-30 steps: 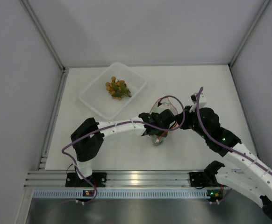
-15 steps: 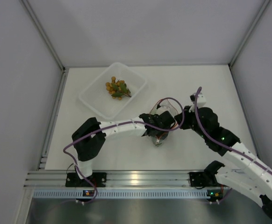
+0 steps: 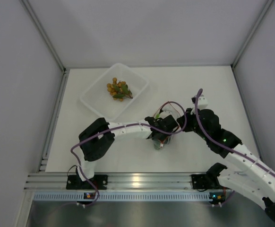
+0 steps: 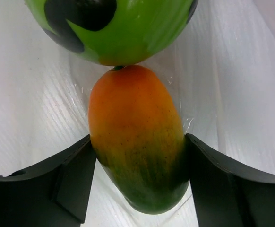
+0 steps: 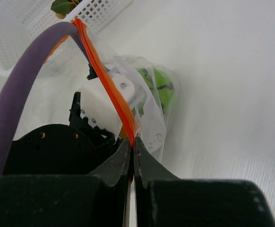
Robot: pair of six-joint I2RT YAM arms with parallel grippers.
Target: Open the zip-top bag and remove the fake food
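Mango [image 4: 136, 137] sits clamped between left fingers [image 4: 57, 187] inside the zip-top bag [image 5: 152, 124]

The tray [image 3: 92, 100] sits at the table's [image 3: 213, 85] far left, with the cluster [image 3: 118, 89] in it. The bag [image 5: 154, 127] lies near the table's middle, right of the tray and nearer the arms. The left gripper [image 4: 140, 184] reaches into the bag. The mango [image 4: 135, 132] is clamped between its 2 fingers, and the ball [image 4: 118, 28] touches the mango's far end. The right gripper [image 5: 133, 146], at the bag's right, pinches its strip [image 5: 110, 90].
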